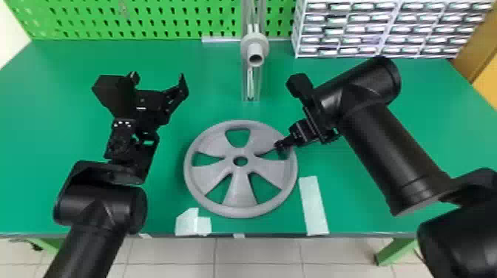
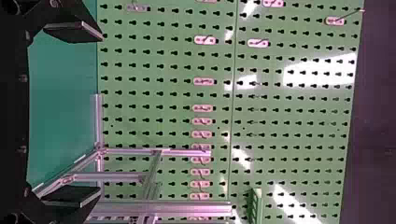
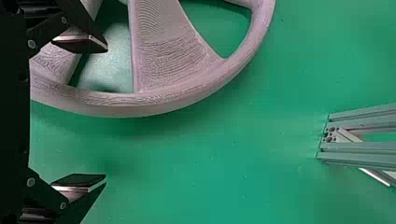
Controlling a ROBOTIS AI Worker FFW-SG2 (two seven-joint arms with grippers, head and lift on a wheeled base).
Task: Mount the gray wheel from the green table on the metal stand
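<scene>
The right gripper (image 3: 106,112), spread wide and empty, brackets the right rim of the flat-lying gray wheel (image 3: 163,60). The left gripper (image 1: 158,76), apart-fingered and empty, is farther off.

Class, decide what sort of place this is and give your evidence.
Probably a workshop or robotics lab: a green pegboard, a rack of small drawers and a green worktable.

The wheel (image 1: 238,192) lies on the table (image 1: 37,148) before the stand (image 1: 255,46), between a tape patch (image 1: 186,223), front left, and tape strip (image 1: 313,207), front right. Behind: pegboard (image 1: 148,19), left; drawers (image 1: 381,37), right.
</scene>
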